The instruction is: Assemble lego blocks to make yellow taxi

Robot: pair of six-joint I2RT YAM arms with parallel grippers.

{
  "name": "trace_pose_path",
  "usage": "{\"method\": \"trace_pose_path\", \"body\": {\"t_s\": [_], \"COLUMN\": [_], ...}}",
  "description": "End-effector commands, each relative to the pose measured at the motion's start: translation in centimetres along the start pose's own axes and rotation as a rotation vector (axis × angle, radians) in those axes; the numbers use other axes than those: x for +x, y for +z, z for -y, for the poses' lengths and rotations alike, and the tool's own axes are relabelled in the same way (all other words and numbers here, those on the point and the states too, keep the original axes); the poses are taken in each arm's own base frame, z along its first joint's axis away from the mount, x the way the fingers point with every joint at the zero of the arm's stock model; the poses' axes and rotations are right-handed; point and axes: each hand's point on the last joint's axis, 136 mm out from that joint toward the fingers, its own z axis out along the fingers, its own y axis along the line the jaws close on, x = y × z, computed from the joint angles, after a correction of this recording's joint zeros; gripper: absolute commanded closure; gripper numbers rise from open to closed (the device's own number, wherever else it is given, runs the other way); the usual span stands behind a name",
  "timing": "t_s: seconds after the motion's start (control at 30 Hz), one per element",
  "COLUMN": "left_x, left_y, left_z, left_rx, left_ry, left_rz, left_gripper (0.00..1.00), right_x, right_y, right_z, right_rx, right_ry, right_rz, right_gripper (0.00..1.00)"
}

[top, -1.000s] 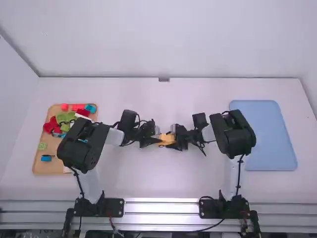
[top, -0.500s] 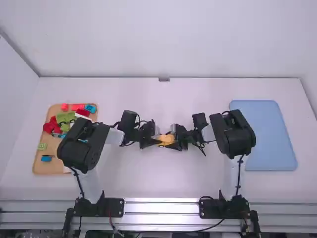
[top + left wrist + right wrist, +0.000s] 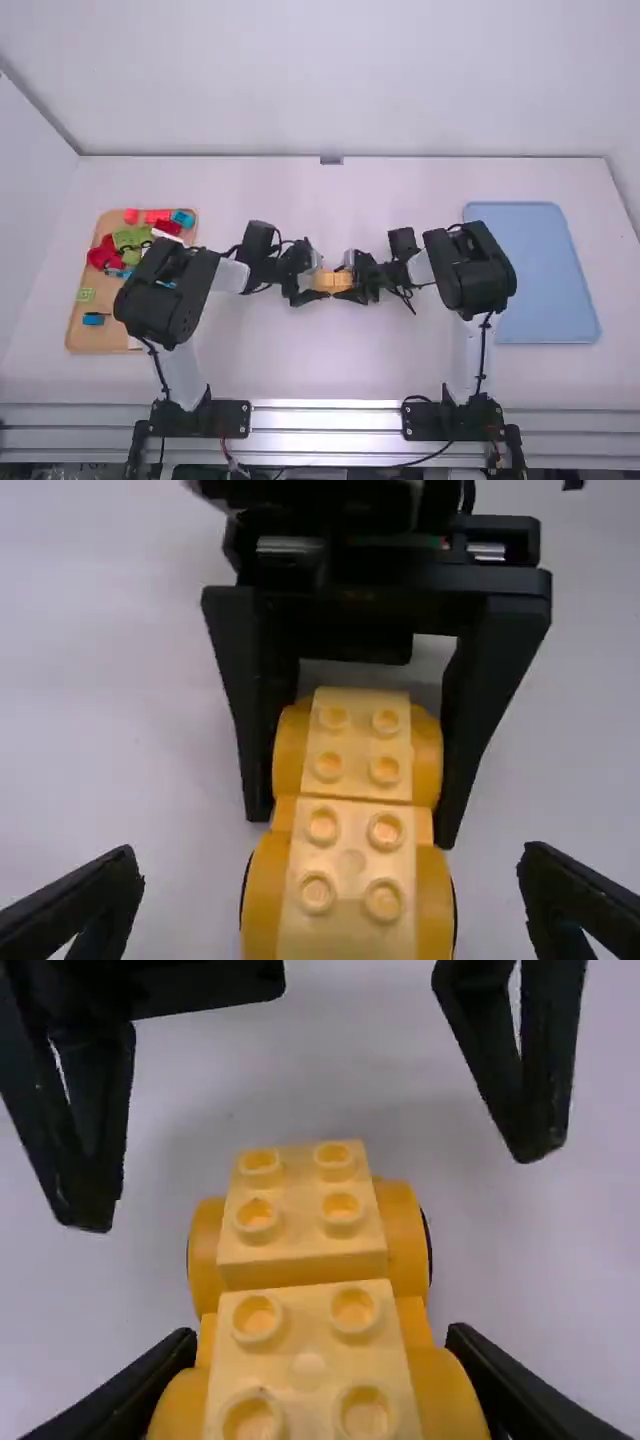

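Left wrist view showed the left gripper (image 3: 330,858) with its fingers wide apart, not touching the yellow car (image 3: 350,870). Next, the right gripper (image 3: 352,828) was pinching the car's sides. The car was in the middle of the high view's frame. It was likely light and hard, but smooth enough to slip, and a rough squeeze or twist might pop it apart. The best hold was low on both sides, off the bumps (image 3: 386,832). Farther out, a brown board (image 3: 95,338) held loose blocks (image 3: 105,252) at the frame's left, and a blue tray (image 3: 545,280) lay at its right.
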Motion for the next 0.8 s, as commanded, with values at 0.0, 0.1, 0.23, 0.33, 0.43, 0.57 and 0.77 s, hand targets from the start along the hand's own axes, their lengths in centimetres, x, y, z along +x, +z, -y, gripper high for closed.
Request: {"method": "trace_pose_path", "body": {"t_s": [0.0, 0.1, 0.23, 0.33, 0.43, 0.57, 0.77], "left_x": [-2.4, -3.7, -4.5, -4.6, -4.7, -4.4, -3.0], "left_y": [-1.9, -3.1, -4.0, -4.1, -3.7, -3.2, -1.9], "left_z": [-1.3, -1.8, -2.0, -2.1, -1.7, -1.1, 0.1], "left_rx": [-0.043, -0.057, -0.051, -0.053, -0.041, -0.024, -0.006], "left_ry": [-0.029, -0.075, -0.078, -0.073, -0.069, -0.087, -0.048], "left_rz": [0.053, 0.089, 0.124, 0.130, 0.129, 0.107, 0.031], "left_gripper": [0.01, 0.01, 0.01, 0.17, 0.72, 0.98, 0.98], "right_x": [0.1, 0.1, 0.1, 0.1, 0.1, 0.0, -0.1], "right_y": [0.3, 0.3, 0.3, 0.3, 0.3, 0.3, 0.3], "right_z": [0.1, 0.1, 0.1, 0.1, 0.1, 0.2, 0.4], "right_rx": [-0.006, -0.006, -0.006, -0.006, -0.005, -0.005, -0.003], "right_ry": [0.012, 0.010, 0.010, 0.011, 0.009, 0.007, 0.001], "right_rz": [-0.002, -0.001, -0.002, -0.002, -0.002, -0.001, 0.000], "right_gripper": [0.36, 0.36, 0.35, 0.35, 0.32, 0.32, 0.26]}}
